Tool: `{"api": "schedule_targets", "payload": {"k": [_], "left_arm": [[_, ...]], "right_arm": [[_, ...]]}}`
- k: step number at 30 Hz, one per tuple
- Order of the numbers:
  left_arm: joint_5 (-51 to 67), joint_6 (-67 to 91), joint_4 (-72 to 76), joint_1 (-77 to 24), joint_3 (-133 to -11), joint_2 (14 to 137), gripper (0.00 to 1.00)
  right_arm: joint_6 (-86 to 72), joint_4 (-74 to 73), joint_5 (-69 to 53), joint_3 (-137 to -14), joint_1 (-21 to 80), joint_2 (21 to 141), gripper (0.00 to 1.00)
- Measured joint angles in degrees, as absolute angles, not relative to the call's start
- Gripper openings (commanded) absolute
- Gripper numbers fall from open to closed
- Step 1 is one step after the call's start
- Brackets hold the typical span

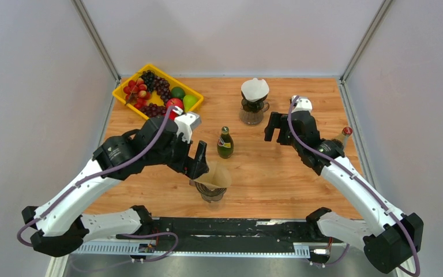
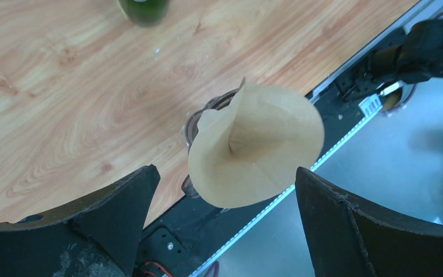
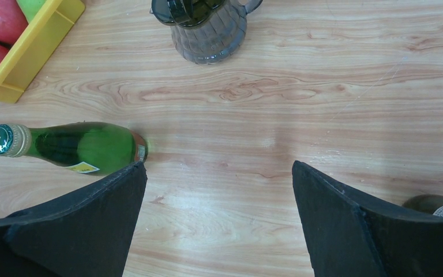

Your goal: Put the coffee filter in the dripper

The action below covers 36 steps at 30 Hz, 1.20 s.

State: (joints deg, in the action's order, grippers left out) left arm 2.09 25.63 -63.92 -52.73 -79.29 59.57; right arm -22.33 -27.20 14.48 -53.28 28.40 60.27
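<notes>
A brown paper coffee filter (image 1: pixel 216 175) sits as an opened cone in the dark glass dripper (image 1: pixel 210 193) near the table's front edge, leaning a little. In the left wrist view the filter (image 2: pixel 259 150) covers most of the dripper, whose rim (image 2: pixel 193 124) shows only at its left. My left gripper (image 1: pixel 200 165) is open just left of and above the filter, its jaws spread wide on either side (image 2: pixel 225 173) and touching nothing. My right gripper (image 1: pixel 272 128) is open and empty over bare wood (image 3: pixel 218 167) at the right of centre.
A second dripper with a white filter (image 1: pixel 255 89) stands on a glass carafe (image 3: pixel 207 29) at the back. A green bottle (image 1: pixel 225 143) stands mid-table, also in the right wrist view (image 3: pixel 75 147). A yellow fruit tray (image 1: pixel 122 94) is back left. Another bottle (image 1: pixel 342 136) stands at the right edge.
</notes>
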Motion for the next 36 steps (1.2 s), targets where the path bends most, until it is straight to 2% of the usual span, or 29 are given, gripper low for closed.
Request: {"api": "schedule_targets", "payload": {"k": [3, 6, 11, 15, 19, 23, 36], "left_arm": [[1.4, 25.6, -63.5, -52.7, -82.2, 58.7, 0.96], [2.0, 25.4, -62.4, -52.7, -83.9, 58.6, 0.81], [4.6, 24.8, -60.9, -53.1, -84.1, 61.7, 0.49], [6.2, 23.9, -60.6, -54.6, -84.1, 66.9, 0.33], [6.7, 23.4, -60.7, -56.3, -83.2, 69.1, 0.22], [6.6, 23.0, -61.1, -57.0, -81.4, 69.5, 0.18], [6.8, 21.9, -62.3, -59.4, -77.5, 73.5, 0.18]], "right_arm": [[-22.3, -27.2, 14.7, -53.3, 28.4, 59.9, 1.00], [-22.2, -27.2, 14.8, -53.3, 28.4, 59.8, 1.00], [-22.1, -27.2, 15.2, -53.3, 28.4, 59.8, 1.00], [-22.0, -27.2, 15.6, -53.3, 28.4, 59.8, 1.00], [-21.9, -27.2, 16.0, -53.3, 28.4, 59.8, 1.00], [-21.9, -27.2, 16.0, -53.3, 28.4, 59.8, 1.00], [-21.7, -27.2, 16.4, -53.2, 28.4, 60.1, 1.00]]}}
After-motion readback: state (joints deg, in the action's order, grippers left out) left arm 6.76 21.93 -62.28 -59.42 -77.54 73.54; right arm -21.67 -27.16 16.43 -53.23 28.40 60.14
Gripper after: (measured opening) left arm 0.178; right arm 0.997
